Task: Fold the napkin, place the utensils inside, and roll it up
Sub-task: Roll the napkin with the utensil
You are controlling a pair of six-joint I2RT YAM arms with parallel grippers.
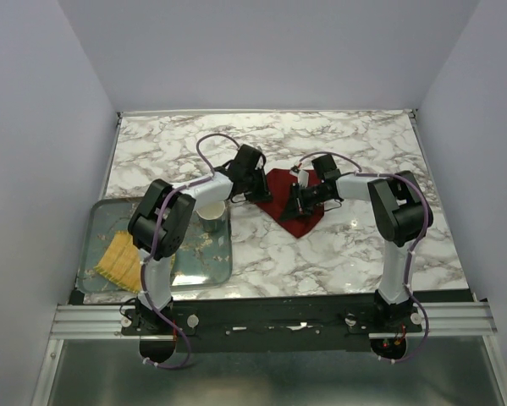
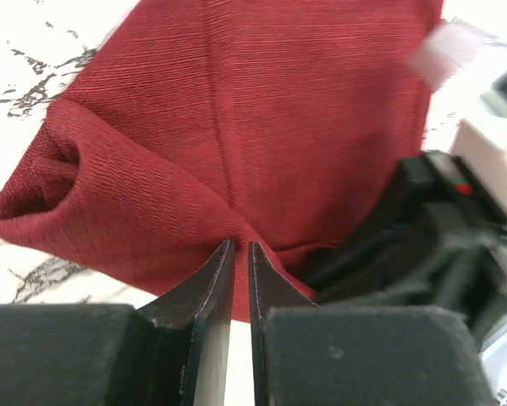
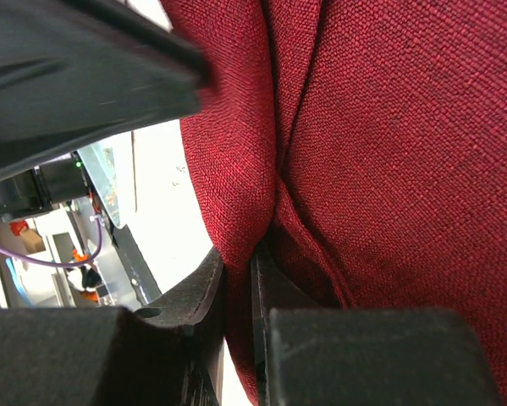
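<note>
1. The marble surface [image 1: 338, 245] carries everything. The napkin [image 1: 280, 199] lies near its middle, between the two arms.
2. The metal tray [image 1: 194, 264] sits at the near left of the surface. It holds a yellow mat [image 1: 119, 262] and a cup [image 1: 211, 216]. We cannot make out the utensils in any view.
3. From above, the napkin looks like a rough triangle. Its broad side is far from us and one corner points toward the near edge, so we judge its long axis to run from far to near. It is not flat: a crease runs down the cloth, and one side puffs up into an open loop.
4. The left tool [image 2: 240, 245] is closed, holding nothing, just above the napkin near its left edge. The right tool [image 3: 239, 258] is also closed, with a fold of the napkin caught between its fingers.
5. We judge that the folding step is in hand. To do it well, we think both tools should grip the cloth and pull it gently apart until the loop is flat, and then lay the edges one on the other. They should let go only when the cloth rests on the surface. A hard pull could drag the whole napkin sideways.
</note>
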